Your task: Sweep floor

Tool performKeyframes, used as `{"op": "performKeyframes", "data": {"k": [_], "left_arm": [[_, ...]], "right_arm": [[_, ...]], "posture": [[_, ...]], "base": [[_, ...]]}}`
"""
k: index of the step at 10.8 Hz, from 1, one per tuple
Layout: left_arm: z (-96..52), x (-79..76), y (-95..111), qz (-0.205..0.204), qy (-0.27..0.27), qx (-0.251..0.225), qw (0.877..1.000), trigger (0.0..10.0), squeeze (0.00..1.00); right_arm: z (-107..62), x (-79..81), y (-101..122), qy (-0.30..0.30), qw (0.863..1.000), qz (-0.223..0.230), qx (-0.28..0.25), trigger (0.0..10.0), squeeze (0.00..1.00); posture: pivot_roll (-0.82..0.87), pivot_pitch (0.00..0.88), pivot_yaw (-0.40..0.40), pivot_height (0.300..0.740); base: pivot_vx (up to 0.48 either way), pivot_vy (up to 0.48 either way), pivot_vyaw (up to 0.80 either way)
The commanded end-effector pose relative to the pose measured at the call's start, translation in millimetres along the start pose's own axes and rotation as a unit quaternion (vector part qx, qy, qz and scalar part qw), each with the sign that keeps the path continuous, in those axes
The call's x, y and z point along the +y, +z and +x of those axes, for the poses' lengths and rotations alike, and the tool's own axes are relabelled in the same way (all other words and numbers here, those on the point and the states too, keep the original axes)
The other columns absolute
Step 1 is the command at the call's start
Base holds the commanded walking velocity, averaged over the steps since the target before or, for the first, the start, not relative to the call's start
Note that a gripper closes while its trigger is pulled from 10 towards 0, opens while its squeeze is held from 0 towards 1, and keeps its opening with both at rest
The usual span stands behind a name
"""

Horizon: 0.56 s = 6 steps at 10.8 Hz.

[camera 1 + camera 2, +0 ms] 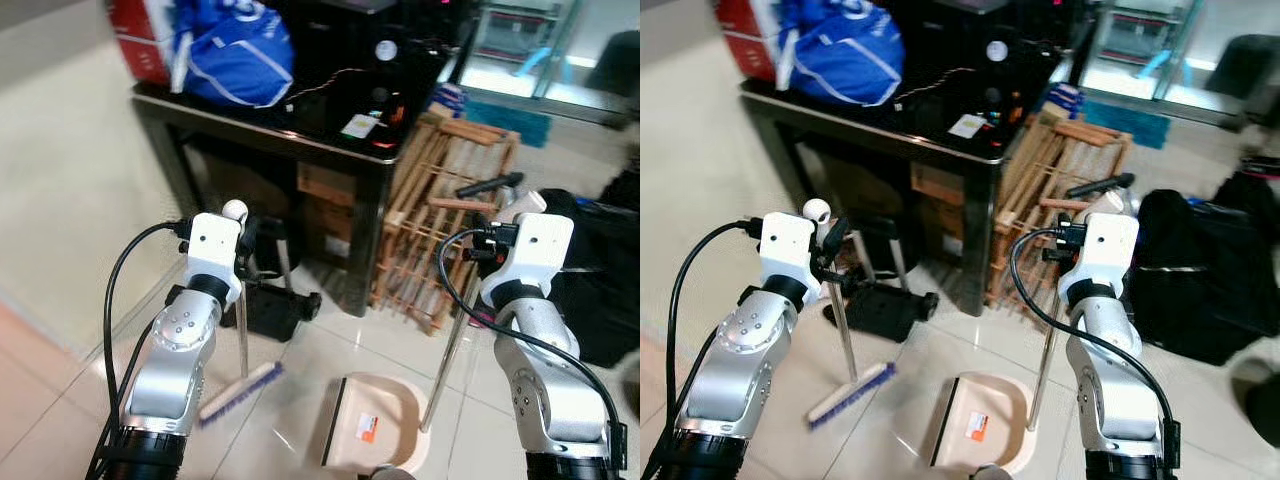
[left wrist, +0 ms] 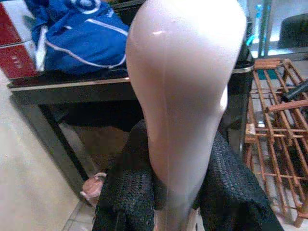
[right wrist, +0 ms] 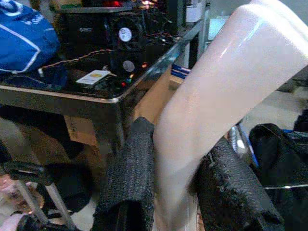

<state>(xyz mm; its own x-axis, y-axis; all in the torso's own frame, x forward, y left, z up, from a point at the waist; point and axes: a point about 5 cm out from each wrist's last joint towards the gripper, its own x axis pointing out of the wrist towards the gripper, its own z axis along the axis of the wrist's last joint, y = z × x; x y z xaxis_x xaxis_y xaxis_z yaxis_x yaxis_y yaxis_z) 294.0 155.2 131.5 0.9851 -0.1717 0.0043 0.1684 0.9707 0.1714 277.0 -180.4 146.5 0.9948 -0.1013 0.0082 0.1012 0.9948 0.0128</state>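
Broom (image 1: pixel 240 392) head just left of dustpan (image 1: pixel 375 425), prob. apart.

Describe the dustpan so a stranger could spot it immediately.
Start at the dark table; on the pale tiled floor in front of it lies the dustpan, right of the broom head. It is a beige scoop with an orange label, its upright metal handle held by the right gripper.
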Motion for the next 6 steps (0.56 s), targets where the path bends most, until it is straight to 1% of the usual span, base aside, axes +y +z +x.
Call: {"op": "performKeyframes", "data": {"k": [1, 4, 6], "left_arm": [[-0.8, 3.0, 9.2, 0.013, 0.004, -0.020, 1.000, 10.0, 0.00], [-1.8, 4.8, 10.1, 0.006, 0.009, -0.021, 1.000, 10.0, 0.00], [-1.9, 7.9, 10.7, -0.014, 0.014, -0.018, 1.000, 10.0, 0.00]], "right_arm": [[-0.6, 1.5, 5.7, 0.005, 1.000, -0.007, -0.006, 10.0, 0.00], [0.0, 3.0, 5.8, 0.011, 1.000, -0.012, -0.003, 10.0, 0.00], [-0.2, 2.4, 4.0, 0.011, 1.000, -0.017, 0.006, 10.0, 0.00]], "posture": [[0.03, 0.000, 0.044, 0.740], [0.03, 0.000, 0.039, 0.740], [0.03, 0.000, 0.037, 0.740]], "base": [[0.000, 0.000, -0.80], [0.000, 0.000, -0.80], [0.000, 0.000, -0.80]]}}
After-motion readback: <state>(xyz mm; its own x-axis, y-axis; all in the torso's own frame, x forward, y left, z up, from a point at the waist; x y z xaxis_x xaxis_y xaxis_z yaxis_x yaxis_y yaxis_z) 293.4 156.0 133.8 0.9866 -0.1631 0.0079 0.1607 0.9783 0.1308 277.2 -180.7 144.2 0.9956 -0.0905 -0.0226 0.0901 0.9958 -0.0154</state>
